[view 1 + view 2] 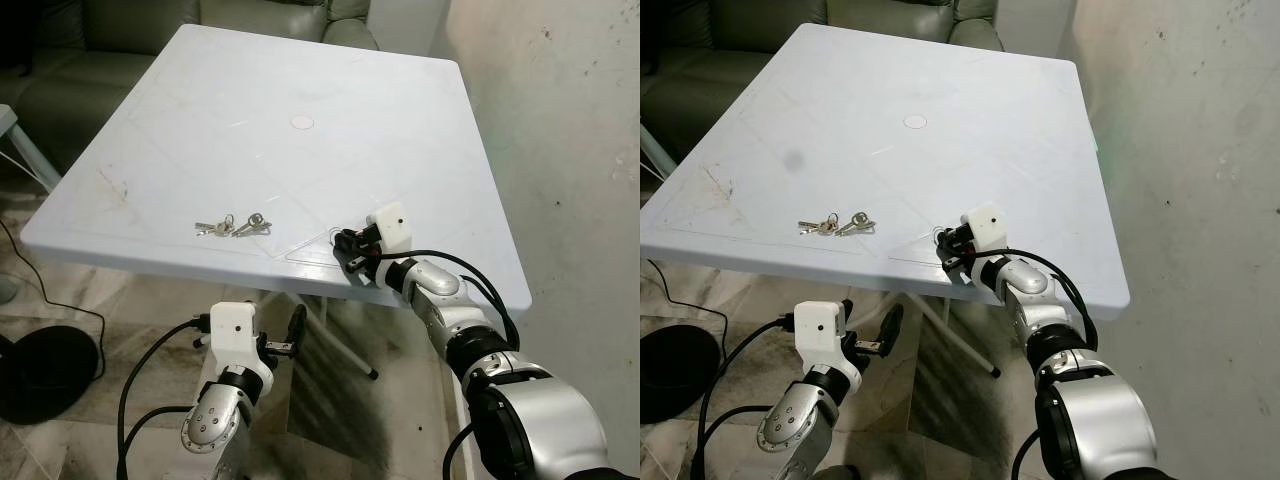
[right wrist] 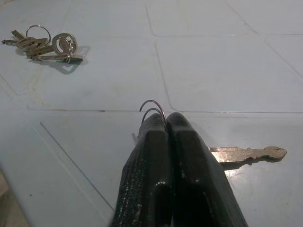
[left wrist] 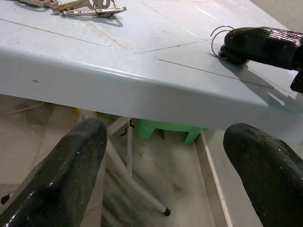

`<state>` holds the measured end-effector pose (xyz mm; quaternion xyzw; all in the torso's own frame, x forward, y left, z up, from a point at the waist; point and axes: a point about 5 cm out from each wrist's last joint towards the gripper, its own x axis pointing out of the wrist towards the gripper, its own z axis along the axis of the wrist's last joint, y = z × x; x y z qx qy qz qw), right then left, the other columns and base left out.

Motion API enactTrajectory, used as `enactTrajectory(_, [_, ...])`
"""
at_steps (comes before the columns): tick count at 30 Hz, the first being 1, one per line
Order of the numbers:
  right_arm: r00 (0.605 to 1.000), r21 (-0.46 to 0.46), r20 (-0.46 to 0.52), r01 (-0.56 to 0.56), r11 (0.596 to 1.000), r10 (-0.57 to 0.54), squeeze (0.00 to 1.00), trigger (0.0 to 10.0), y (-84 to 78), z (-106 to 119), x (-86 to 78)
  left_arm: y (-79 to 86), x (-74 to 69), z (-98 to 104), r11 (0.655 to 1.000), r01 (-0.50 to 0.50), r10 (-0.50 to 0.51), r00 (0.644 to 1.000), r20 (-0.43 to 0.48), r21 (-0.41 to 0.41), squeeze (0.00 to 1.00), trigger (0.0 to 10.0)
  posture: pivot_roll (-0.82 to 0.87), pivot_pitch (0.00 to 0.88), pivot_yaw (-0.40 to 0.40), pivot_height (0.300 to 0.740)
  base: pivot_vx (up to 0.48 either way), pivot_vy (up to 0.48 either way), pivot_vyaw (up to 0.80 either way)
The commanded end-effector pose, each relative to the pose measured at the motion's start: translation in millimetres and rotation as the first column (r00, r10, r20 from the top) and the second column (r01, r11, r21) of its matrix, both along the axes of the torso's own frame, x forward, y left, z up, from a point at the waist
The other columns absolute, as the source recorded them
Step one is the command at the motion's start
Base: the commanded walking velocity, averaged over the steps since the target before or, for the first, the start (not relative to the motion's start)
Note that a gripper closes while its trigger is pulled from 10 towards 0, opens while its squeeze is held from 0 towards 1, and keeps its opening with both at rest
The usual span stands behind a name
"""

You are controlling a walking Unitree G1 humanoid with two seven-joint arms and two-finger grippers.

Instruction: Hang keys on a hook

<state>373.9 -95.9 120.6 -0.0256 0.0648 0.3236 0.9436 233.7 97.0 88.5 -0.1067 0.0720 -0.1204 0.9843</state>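
Right wrist view: right gripper jaws pinch a key ring on the table.

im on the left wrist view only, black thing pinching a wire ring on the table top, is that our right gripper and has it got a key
Observer: Yes. The right gripper is shut on a key ring, and a single key lies flat on the table beside its fingers.
Operator: ok and the bunch i see top left, how far from it
Observer: That key bunch lies apart from the right gripper, further to the robot's left along the near part of the table.
Operator: where's my left gripper then
Observer: The left gripper is open, below the table's near edge, holding nothing.
Operator: any hook around
Observer: I can't make one out.
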Motion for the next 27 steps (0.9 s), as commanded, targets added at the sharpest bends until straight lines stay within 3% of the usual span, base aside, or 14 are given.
enactTrajectory(1, [1.0,0.004,-0.007,0.008,1.0,-0.008,0.0,0.0,-3.5,0.4,0.9,-9.6,0.5,3.9,0.999,0.004,-0.004,1.0,0.003,-0.037,0.0,10.0,0.22,0.144,-0.094,0.74,0.0,0.0,0.0])
enactTrajectory(11, [0.998,0.031,0.039,0.038,0.999,-0.039,0.0,0.0,-5.5,11.3,5.7,-10.6,6.6,5.3,1.0,0.002,-0.001,1.0,0.019,-0.029,0.0,10.0,0.22,0.11,-0.099,0.74,0.0,0.0,0.0])
enactTrajectory(16, [0.973,0.159,0.145,0.157,0.975,-0.181,0.0,0.0,-21.2,35.0,14.0,-6.8,16.7,9.2,1.0,-0.019,0.02,0.999,0.047,-0.022,0.0,10.0,0.23,0.077,-0.108,0.74,0.0,0.0,0.0])
enactTrajectory(19, [0.96,0.211,0.196,0.159,0.964,-0.202,0.0,0.0,-27.5,44.3,14.2,-3.8,23.7,11.6,0.999,-0.031,0.032,0.997,0.067,-0.021,0.0,10.0,0.22,0.044,-0.112,0.74,0.0,0.0,0.0])
enactTrajectory(25, [0.931,0.2,0.278,0.182,0.963,-0.234,0.0,0.0,-34.2,46.4,8.7,3.4,39.0,17.5,0.999,-0.05,0.051,0.993,0.104,-0.019,0.0,10.0,0.2,0.004,-0.109,0.74,0.0,0.0,0.0])
enactTrajectory(26, [0.928,0.205,0.283,0.187,0.961,-0.241,0.0,2.4,-35.1,45.9,7.6,4.4,41.3,18.2,0.998,-0.052,0.054,0.993,0.109,-0.019,0.0,10.0,0.2,0.0,-0.108,0.74,0.0,0.0,0.0])
enactTrajectory(27, [0.92,0.217,0.295,0.198,0.956,-0.258,0.0,10.0,-37.9,44.7,4.1,6.3,46.5,22.1,0.998,-0.054,0.055,0.99,0.132,-0.01,0.0,10.0,0.19,0.0,-0.107,0.74,0.0,0.0,0.0])
